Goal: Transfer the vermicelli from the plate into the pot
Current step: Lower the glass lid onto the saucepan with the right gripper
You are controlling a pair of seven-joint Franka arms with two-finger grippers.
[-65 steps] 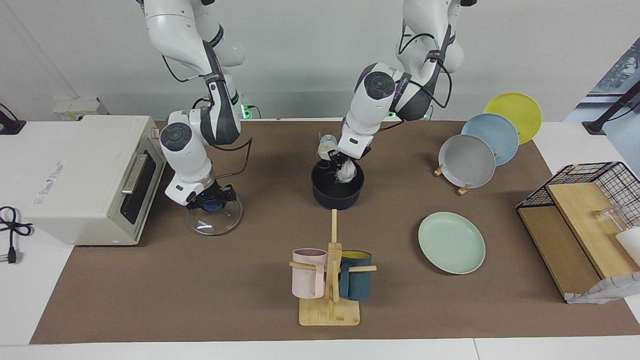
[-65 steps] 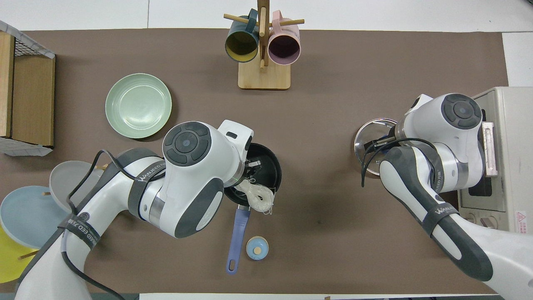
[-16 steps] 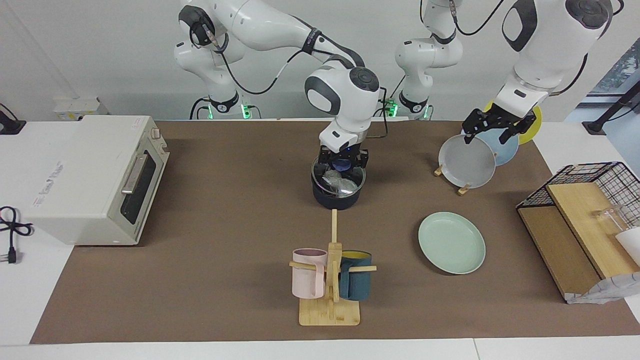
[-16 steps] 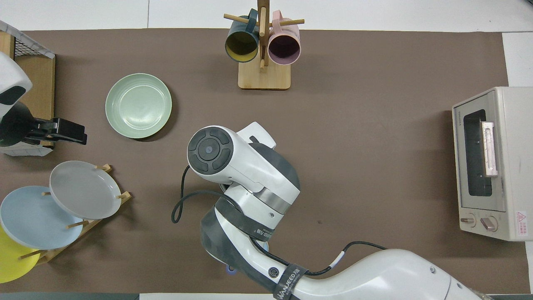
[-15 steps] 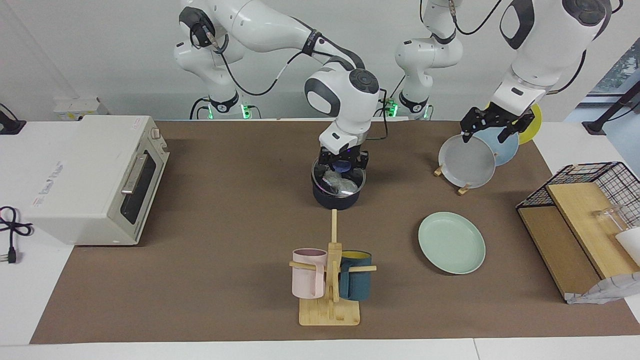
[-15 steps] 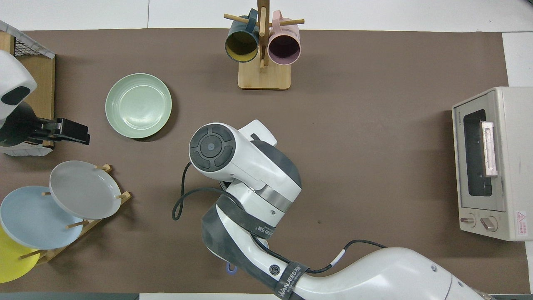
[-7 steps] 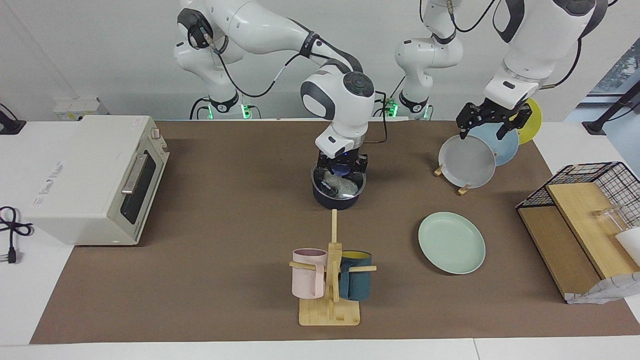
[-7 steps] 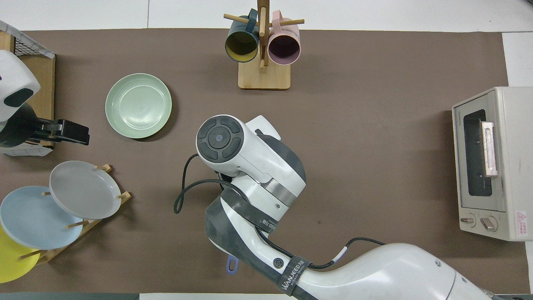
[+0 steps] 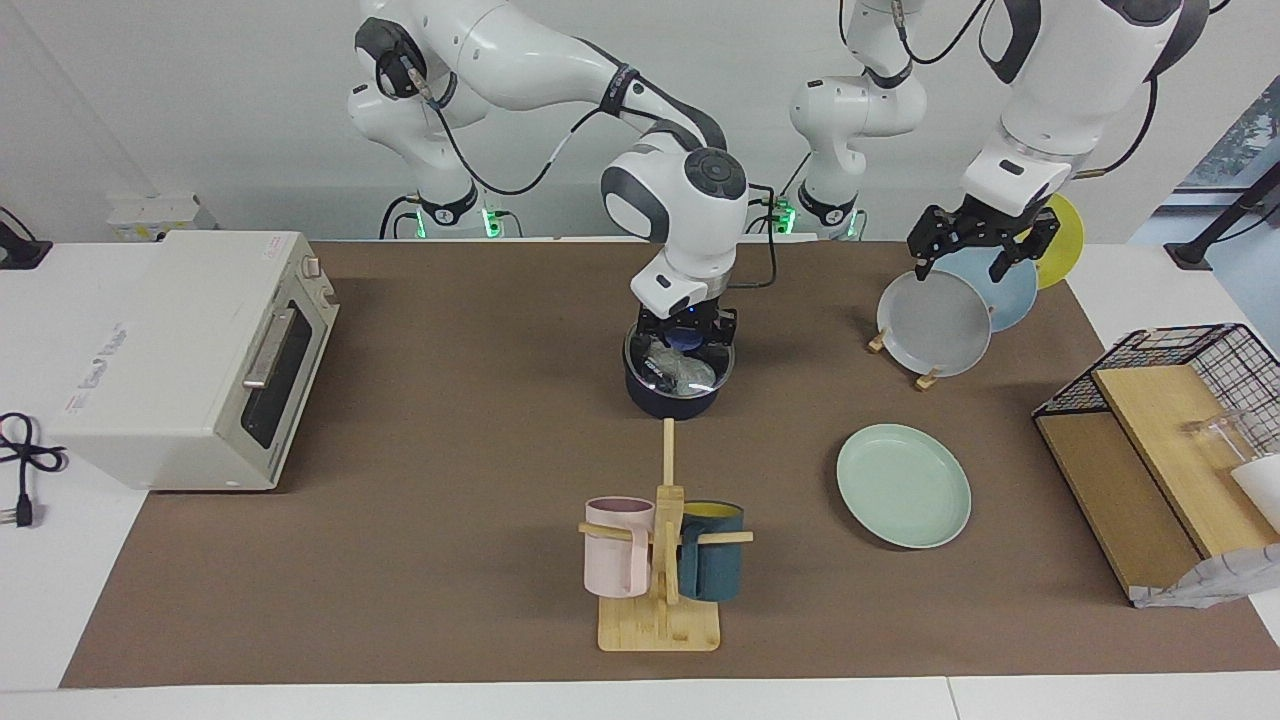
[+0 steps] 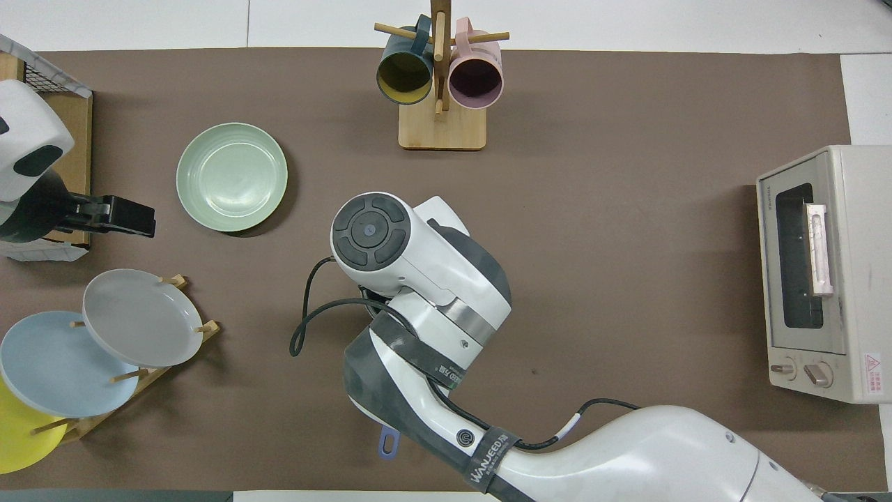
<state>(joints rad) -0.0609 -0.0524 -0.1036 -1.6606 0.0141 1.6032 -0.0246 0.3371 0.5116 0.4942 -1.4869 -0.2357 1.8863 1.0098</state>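
Note:
The dark pot (image 9: 672, 402) stands mid-table with a glass lid (image 9: 700, 377) on it. The whitish vermicelli (image 9: 668, 368) shows through the lid, inside the pot. My right gripper (image 9: 685, 333) reaches down over the pot and is shut on the lid's blue knob. In the overhead view my right arm hides the pot except the tip of its blue handle (image 10: 387, 442). The mint-green plate (image 9: 903, 485) (image 10: 231, 176) lies bare, farther from the robots, toward the left arm's end. My left gripper (image 9: 968, 250) (image 10: 118, 215) is open and empty, raised over the plate rack.
A rack with grey (image 9: 935, 322), light blue and yellow plates stands toward the left arm's end. A wire basket with wooden boards (image 9: 1160, 440) lies at that end. A toaster oven (image 9: 190, 355) stands at the right arm's end. A mug stand (image 9: 660, 560) is farther out than the pot.
My left gripper let the vermicelli go into the pot and rose away over the plate rack. My right gripper carried the glass lid from beside the oven onto the pot.

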